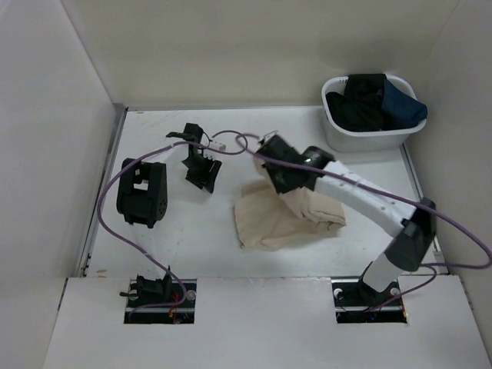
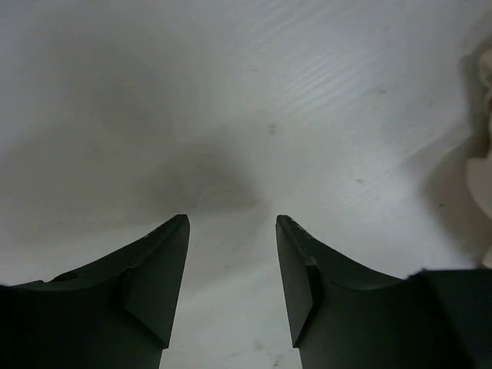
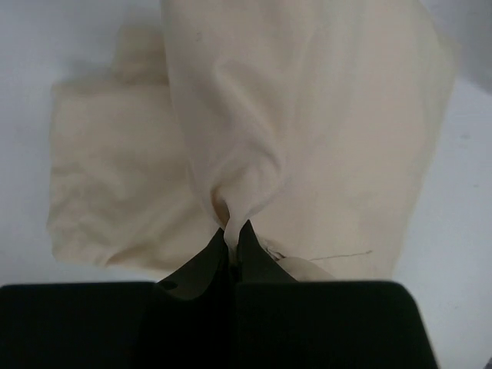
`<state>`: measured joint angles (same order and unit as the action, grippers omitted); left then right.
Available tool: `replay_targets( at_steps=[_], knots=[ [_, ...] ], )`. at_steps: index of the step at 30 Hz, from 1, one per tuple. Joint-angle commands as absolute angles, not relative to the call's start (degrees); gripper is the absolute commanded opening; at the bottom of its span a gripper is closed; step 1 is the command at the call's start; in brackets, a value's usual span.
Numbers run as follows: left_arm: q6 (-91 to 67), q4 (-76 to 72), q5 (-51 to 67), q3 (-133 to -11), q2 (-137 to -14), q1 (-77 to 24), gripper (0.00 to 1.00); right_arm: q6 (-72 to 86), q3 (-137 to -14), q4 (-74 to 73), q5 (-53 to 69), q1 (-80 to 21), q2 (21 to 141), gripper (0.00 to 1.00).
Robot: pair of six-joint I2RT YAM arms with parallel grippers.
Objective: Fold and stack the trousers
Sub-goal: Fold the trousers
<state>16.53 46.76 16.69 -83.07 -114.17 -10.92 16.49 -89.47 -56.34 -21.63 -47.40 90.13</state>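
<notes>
You have a white worktop (image 1: 154, 246) with walls on three sides. The trousers (image 1: 269, 223) lie on it slightly right of centre and somewhat nearer the near edge, as a rumpled, partly folded cream heap.

A white basket (image 1: 369, 140) stands in the far right corner. It holds a black garment (image 1: 360, 104) and a navy garment (image 1: 406, 106).

The right arm (image 1: 369, 201) reaches from its base at the near right, slanting over the right side of the trousers. The right pincer (image 3: 233, 234) is closed tight on a gathered fold of the cream cloth. The fold is drawn up into the tips, and the rest of the trousers spreads out beyond them on the worktop.

The left pincer (image 2: 232, 223) stands to the left of the trousers, apart from them and over bare worktop. Its jaws are about half apart with nothing between them. Its wrist view shows only a sliver of cream cloth at the right margin.
</notes>
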Motion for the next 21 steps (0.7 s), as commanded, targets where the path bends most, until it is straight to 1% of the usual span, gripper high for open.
replay_targets(
  at_steps=[1, 4, 7, 8, 9, 10, 11, 12, 13, 14, 16, 18, 19, 20, 21],
  knots=[
    [12.0, 46.6, 25.1, -80.6, -114.3, -13.1, 0.46, 19.0, -94.8, -65.5, -20.6, -54.7, 95.1, 0.01],
    [10.5, 45.2, 26.8, -79.3, -116.2, -14.0, 0.43, 20.7, -95.8, -63.8, -17.7, -58.9, 99.3, 0.04],
    [9.5, 43.2, 26.0, -79.5, -118.0, -13.8, 0.42, 22.7, -96.3, -60.1, -16.1, -60.5, 103.0, 0.06],
    [9.1, 42.7, 25.8, -80.2, -118.6, -13.7, 0.42, 23.5, -96.4, -58.8, -15.5, -60.7, 103.6, 0.1],
    [9.1, 42.6, 25.7, -80.9, -118.9, -13.4, 0.42, 23.9, -96.5, -57.1, -14.4, -61.1, 104.6, 0.2],
    [9.1, 42.5, 25.4, -81.7, -119.3, -12.9, 0.42, 24.2, -96.8, -55.6, -13.0, -61.3, 105.3, 0.35],
    [9.2, 42.5, 25.4, -82.4, -119.4, -12.4, 0.42, 24.1, -97.3, -53.7, -10.9, -61.5, 105.8, 0.45],
    [9.3, 42.1, 25.6, -83.1, -119.4, -11.7, 0.43, 23.4, -97.9, -51.3, -9.0, -61.9, 106.2, 0.58],
    [9.3, 41.7, 25.6, -83.8, -119.4, -11.1, 0.43, 21.6, -98.6, -48.3, -7.3, -62.5, 106.2, 0.67],
    [9.2, 41.5, 25.3, -84.6, -119.4, -10.3, 0.43, 18.8, -99.0, -45.0, -6.3, -63.1, 105.2, 0.73],
    [8.8, 42.3, 25.1, -86.6, -119.0, -8.7, 0.44, 14.5, -98.1, -38.4, -5.6, -63.8, 100.7, 0.75],
    [9.0, 44.5, 24.2, -87.8, -116.7, -7.3, 0.46, 15.3, -92.0, -32.3, -7.7, -63.6, 92.8, 0.76],
    [9.4, 45.7, 23.7, -87.9, -115.3, -7.1, 0.46, 18.5, -87.3, -30.8, -10.1, -62.2, 88.6, 0.77],
    [10.4, 48.0, 23.0, -87.5, -112.7, -6.7, 0.48, 22.6, -82.4, -31.3, -12.2, -58.4, 84.4, 0.82],
    [11.0, 49.6, 23.0, -86.4, -110.3, -6.6, 0.49, 27.1, -77.5, -33.4, -13.7, -54.3, 80.7, 0.82]
  ],
)
